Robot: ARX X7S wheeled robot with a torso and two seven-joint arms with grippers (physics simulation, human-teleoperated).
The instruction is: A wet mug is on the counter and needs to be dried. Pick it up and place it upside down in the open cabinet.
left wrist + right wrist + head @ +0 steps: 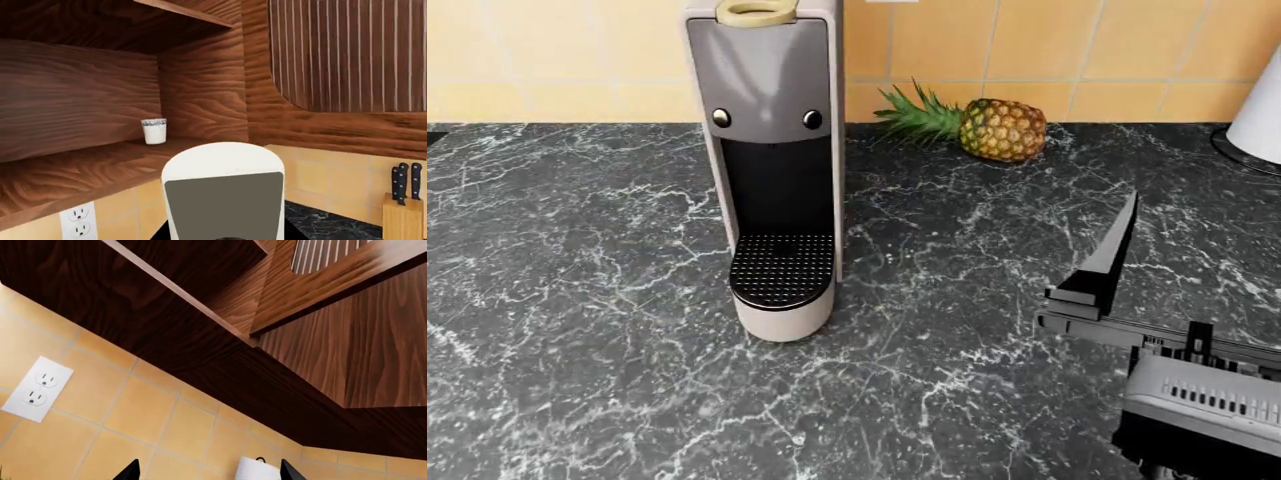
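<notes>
Held in the left gripper, the mug is not yet on the open cabinet [100, 170] shelf; right gripper [208, 471] fingers spread wide; left gripper fingers closed on the mug.

- The head view looks steeply down on the counter [587, 300], from near, facing the tiled wall [561, 60]. The coffee machine [767, 150] stands in the middle.
- The left wrist view looks level and a little upward from behind the mug held in the left gripper, into the open cabinet [87, 175].
- The right wrist view looks steeply upward, close to the tiled wall [133, 415], at the underside of the cabinet [200, 340].
- Head and left wrist views share the counter and the tiled wall. Both wrist views share the cabinet and a socket [78, 221] [37, 388].
</notes>
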